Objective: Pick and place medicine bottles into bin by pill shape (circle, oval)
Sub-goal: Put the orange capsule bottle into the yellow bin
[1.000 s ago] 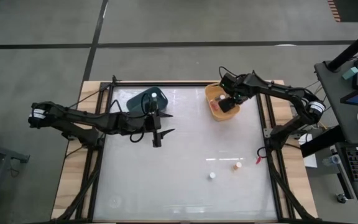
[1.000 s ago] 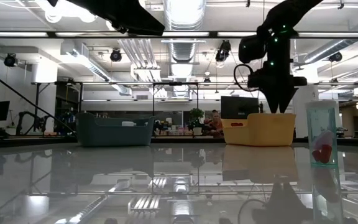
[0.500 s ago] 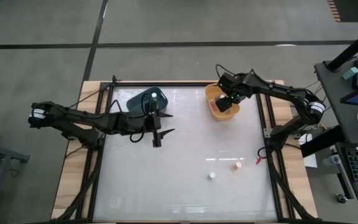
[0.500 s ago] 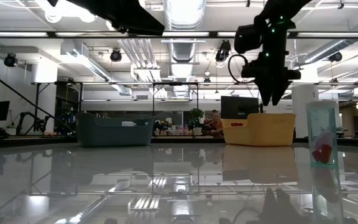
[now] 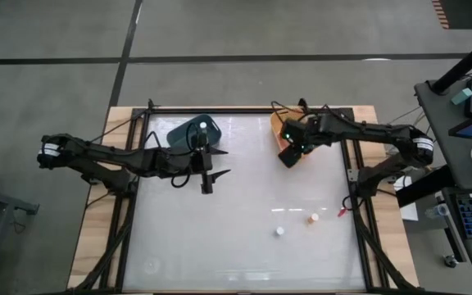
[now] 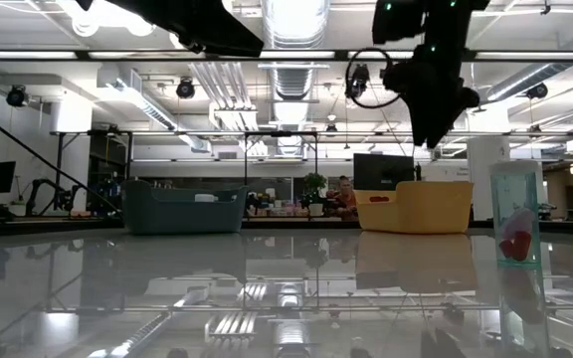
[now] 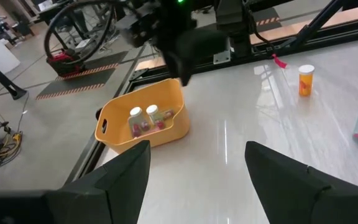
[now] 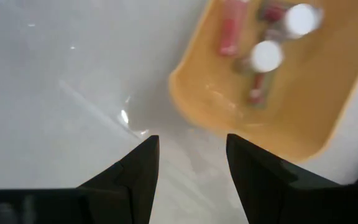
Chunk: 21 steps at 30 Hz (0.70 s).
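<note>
Two tubs are set at the far side of the glossy white table [image 5: 236, 205]: a dark teal tub [image 5: 188, 132] beside the left arm and a yellow tub [image 5: 283, 131] partly covered by the right arm. Two white-capped medicine bottles [image 7: 143, 116] are seen inside the yellow tub. Two more bottles stand well apart from it on the open table, a clear bottle [image 5: 279, 232] and an orange bottle [image 5: 311, 219], with a small red scrap [image 5: 339, 211] near the rim. The left pincer [image 5: 207, 174] is held open and empty beside the teal tub. The right pincer [image 5: 289, 155] is parted and empty over the yellow tub's edge.
</note>
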Available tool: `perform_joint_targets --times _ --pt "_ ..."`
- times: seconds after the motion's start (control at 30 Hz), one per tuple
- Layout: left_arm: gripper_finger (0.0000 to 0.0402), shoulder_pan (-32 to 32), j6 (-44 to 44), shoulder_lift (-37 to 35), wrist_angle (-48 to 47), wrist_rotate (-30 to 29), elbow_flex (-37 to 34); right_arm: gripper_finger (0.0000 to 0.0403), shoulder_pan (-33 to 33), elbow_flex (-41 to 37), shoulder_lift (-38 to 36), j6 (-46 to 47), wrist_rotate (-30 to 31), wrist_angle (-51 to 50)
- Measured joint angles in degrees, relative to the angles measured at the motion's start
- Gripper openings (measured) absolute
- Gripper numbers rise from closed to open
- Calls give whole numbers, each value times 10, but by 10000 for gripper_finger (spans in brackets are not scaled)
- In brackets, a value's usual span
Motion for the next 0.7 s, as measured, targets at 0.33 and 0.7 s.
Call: perform_joint_targets --times 0.33,0.7 --pt "246 0 0 0 0 0 0 178 127 -9 -23 115 -7 0" --pt "246 0 -1 0 0 0 0 178 183 -9 -19 209 -142 -5"
